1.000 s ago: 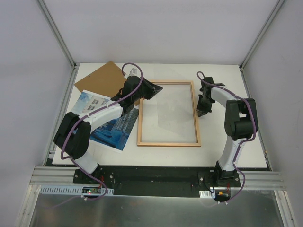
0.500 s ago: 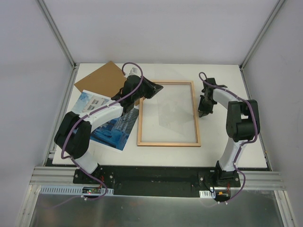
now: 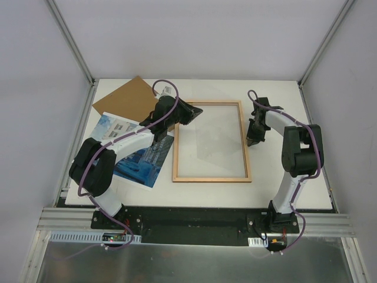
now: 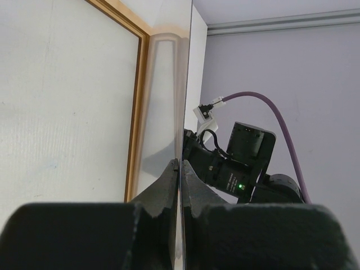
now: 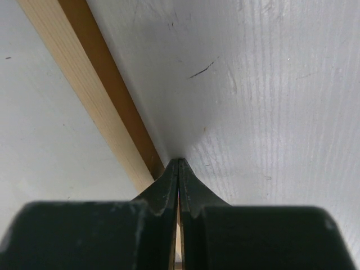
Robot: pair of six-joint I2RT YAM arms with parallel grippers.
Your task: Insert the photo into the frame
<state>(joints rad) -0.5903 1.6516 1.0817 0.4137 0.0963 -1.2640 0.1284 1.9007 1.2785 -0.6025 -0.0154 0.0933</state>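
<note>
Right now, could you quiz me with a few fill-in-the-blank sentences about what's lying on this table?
1. The photo lies to the ____ of the frame, seen from above.
2. The left gripper is closed on the thin edge of a clear ____.
3. The brown board sits at the table's far-____ corner.
4. The right gripper is beside the frame's ____ rail.

Missing words: left; pane; left; right

The top camera sits high behind the arm bases and looks down and forward over the whole bench (image 3: 294, 183), taking in both arms. The left wrist camera rides just behind the left tool (image 4: 179, 169) and looks along its fingers, close to the frame (image 4: 136, 112). The right wrist camera looks past the right tool (image 5: 179, 164), very near the bench surface. All three views share the frame's wooden border.
</note>
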